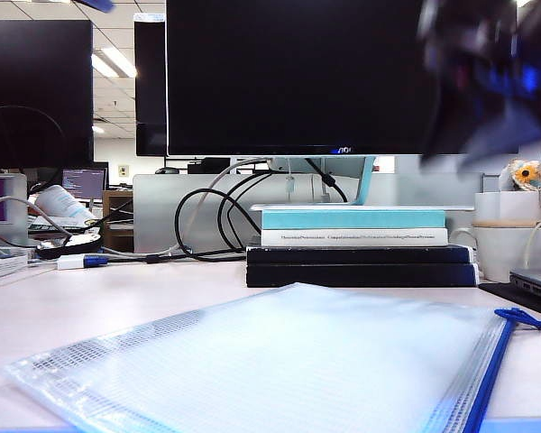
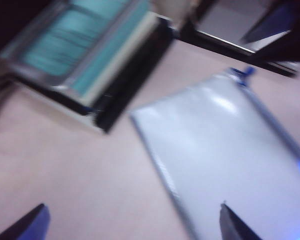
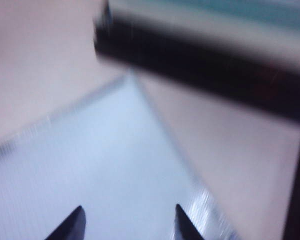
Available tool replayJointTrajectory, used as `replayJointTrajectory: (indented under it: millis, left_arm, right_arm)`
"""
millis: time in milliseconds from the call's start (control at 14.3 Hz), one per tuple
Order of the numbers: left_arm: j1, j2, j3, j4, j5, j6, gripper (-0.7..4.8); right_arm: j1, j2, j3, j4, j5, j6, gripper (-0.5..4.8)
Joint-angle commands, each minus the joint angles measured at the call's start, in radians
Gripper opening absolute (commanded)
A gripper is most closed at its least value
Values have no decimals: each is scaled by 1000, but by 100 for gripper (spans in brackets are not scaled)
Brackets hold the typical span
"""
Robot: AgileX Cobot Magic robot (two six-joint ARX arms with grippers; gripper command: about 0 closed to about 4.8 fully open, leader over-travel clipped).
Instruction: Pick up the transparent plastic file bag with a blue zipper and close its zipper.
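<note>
File bag flat; both jaws apart.

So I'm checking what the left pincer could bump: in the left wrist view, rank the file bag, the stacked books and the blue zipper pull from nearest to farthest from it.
1. The file bag: lying flat on the table, partly under the open left pincer.
2. The stacked books: on the table beyond the bag's far corner.
3. The zipper pull: at the bag's far end. The order of it and the books is uncertain.
</note>
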Motion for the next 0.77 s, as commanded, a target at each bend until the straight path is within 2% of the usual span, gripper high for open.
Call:
replayJointTrajectory:
  millis: [70,140,210,419,489,559,769]
  left_arm:
    - [0,-155,-209,281,-142,-148,415]
    - [0,-195,-267,358,-152,-175,382]
    - [0,-217,-298,393,-164,-186,370]
    - [0,-314,-428,492,-251,-195,370]
    - [0,-330,-467,517,-282,-208,369]
    - [0,-343,-505,550,-289,-227,370]
    - [0,-383,-631,714,-292,-283,370]
  right_arm:
    - [-90,-229,2,132,53,5,229]
    - [-117,-262,0,131,53,1,229]
    - [-128,-277,-3,132,53,-2,229]
    - [-185,-424,-110,285,48,-20,193]
    - [-190,-472,-153,331,44,-19,157]
    - [-190,-512,-200,361,45,-19,144]
    - [-190,-597,-316,428,43,65,143]
